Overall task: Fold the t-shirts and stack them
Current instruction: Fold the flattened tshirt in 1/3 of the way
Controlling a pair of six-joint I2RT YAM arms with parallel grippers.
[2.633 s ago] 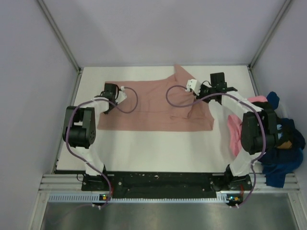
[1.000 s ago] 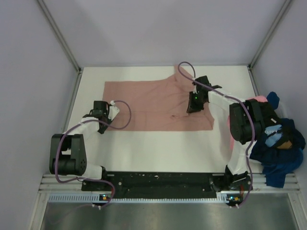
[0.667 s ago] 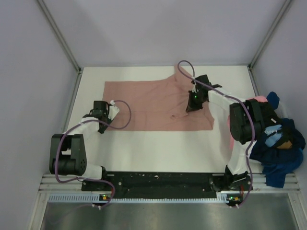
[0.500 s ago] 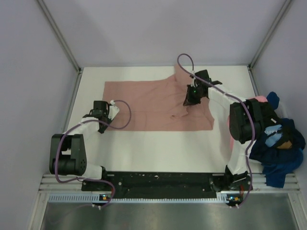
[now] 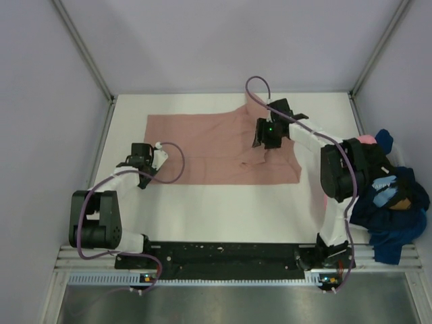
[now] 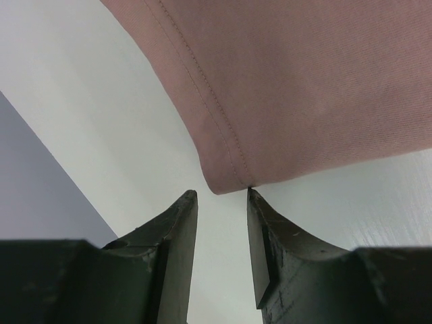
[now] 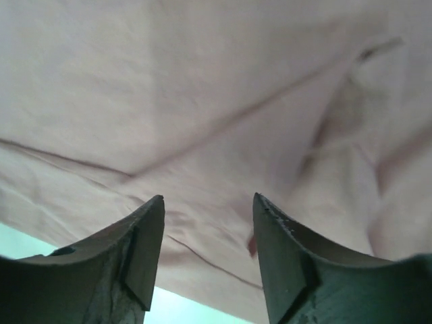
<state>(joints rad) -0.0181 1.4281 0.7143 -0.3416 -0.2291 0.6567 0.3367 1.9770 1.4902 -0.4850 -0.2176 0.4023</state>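
Rose-pink shirt point(image 5: 216, 152) partly folded, near side turned in

From above: it lies on the worktop point(image 5: 223, 209) with its near side and sleeve folded over; other shirts point(image 5: 395, 202) wait heaped at the right. Left wrist: left fingers point(image 6: 181, 217), apart and empty, line up with its hem corner point(image 6: 223, 183), probably to pinch it. Right wrist: right fingers point(image 7: 145, 233), apart and empty, hang over wrinkled cloth.

Black-jointed arms point(image 5: 91, 219) in white covers carry looping purple cables point(image 5: 183, 160).

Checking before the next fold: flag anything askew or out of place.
The dusty-pink shirt lies mostly flat, but its cloth is creased near the right claw. Other shirts sit heaped unfolded past the table's right edge.
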